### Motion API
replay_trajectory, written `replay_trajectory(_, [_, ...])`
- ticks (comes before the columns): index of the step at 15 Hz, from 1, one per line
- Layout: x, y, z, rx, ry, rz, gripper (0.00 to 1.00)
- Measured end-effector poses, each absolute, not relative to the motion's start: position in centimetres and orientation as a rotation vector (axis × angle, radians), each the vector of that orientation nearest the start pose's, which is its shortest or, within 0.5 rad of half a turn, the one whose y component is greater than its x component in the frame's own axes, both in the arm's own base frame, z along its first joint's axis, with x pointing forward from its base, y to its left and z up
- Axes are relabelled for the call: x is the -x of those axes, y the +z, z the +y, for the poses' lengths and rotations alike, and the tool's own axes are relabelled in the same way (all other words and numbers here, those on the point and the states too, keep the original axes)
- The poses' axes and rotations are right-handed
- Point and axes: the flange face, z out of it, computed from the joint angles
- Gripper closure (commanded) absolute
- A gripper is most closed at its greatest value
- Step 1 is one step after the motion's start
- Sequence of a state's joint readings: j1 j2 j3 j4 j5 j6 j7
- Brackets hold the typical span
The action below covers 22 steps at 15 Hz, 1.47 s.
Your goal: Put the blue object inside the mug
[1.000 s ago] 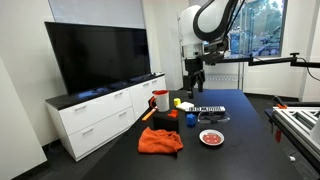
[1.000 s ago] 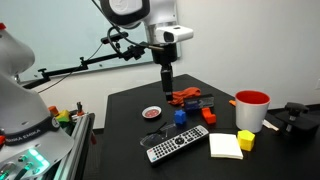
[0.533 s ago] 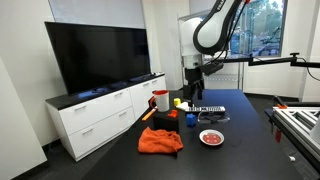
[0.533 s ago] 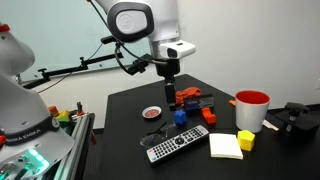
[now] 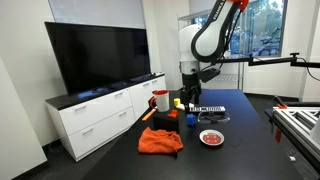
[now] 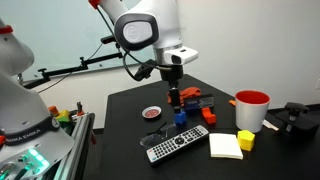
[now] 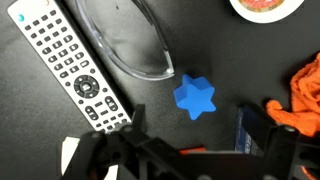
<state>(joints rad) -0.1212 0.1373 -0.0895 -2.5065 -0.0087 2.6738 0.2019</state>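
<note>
Wrist view: remote (image 7: 75,70) at left | blue object (image 7: 196,97) centre on tabletop (image 7: 215,45), just ahead of spread, empty fingers (image 7: 270,140) | exterior view: gripper (image 6: 174,102) has dropped lower, now close above the blue object | mug (image 6: 251,110) far right, well apart | grasp likely next.
</note>
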Motion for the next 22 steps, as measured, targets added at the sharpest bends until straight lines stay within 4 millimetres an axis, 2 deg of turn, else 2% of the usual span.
replay_trajectory(3, [-46.5, 23.5, -9.7, 3.097, -0.058, 0.632, 0.0])
replay_trajectory(6, [-46.3, 22.9, -9.6, 3.092, -0.039, 0.64, 0.0])
replay_trajectory(15, [-46.3, 19.0, -9.6, 3.09, -0.071, 0.659, 0.0])
replay_trajectory(16, [-46.3, 18.7, -9.6, 3.091, -0.078, 0.657, 0.25])
replay_trajectory(18, [-46.3, 18.1, -9.5, 3.092, -0.085, 0.654, 0.34])
replay_trajectory(22, [-46.4, 17.6, -9.3, 3.095, -0.102, 0.647, 0.67])
